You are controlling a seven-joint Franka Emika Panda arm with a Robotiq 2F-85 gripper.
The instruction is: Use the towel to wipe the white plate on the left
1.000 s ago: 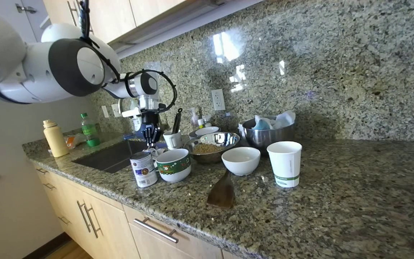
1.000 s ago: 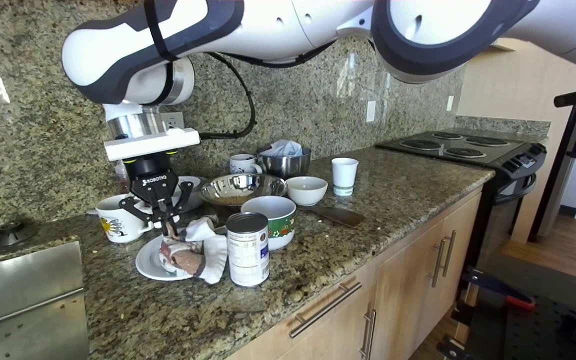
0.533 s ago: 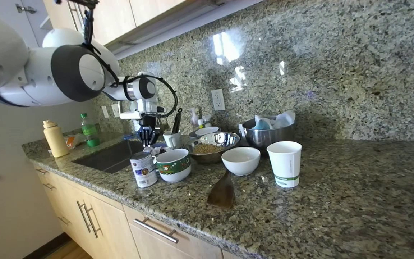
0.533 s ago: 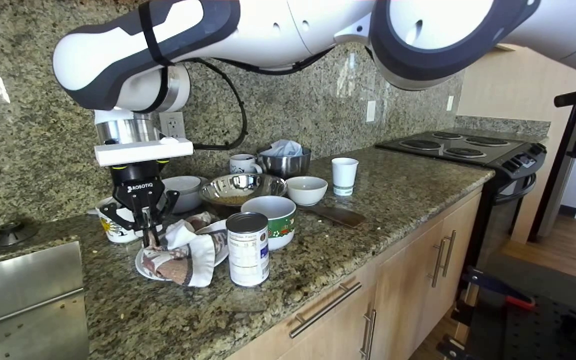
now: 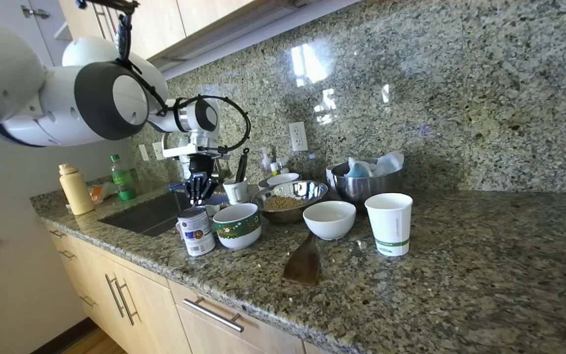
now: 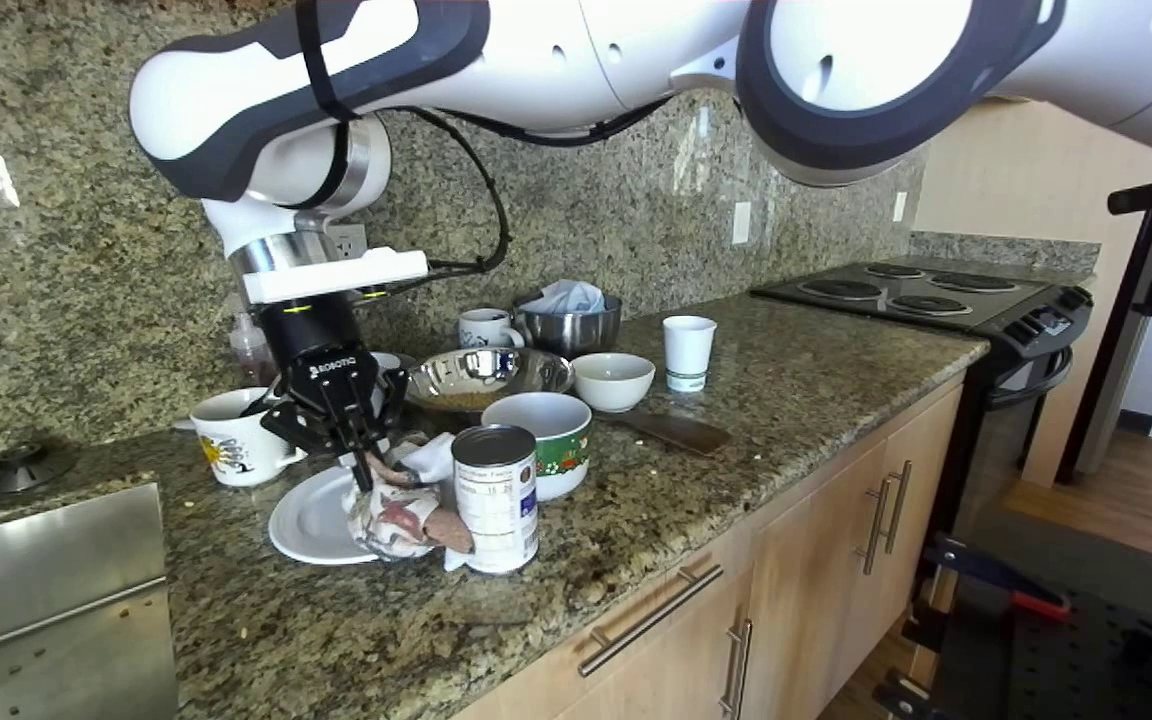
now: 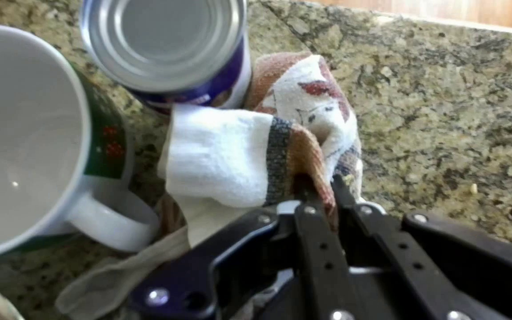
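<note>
The white plate lies on the counter beside the sink in an exterior view. Its left part is bare and its right part is covered by the towel. My gripper is shut on the towel, a patterned white, brown and red cloth. The bunched towel hangs from the fingertips over the plate's right side and reaches against the can. In the wrist view the towel is pinched between the fingers, and the plate is mostly hidden below the gripper.
The can and green-banded mug stand close right of the towel. A flowered mug is behind the plate, with the metal bowl and white bowl further back. The sink is at left.
My gripper moved left over the plate with the towel, then back right toward the can, tilting. The towel slid right with it, so more of the plate's left side shows.
</note>
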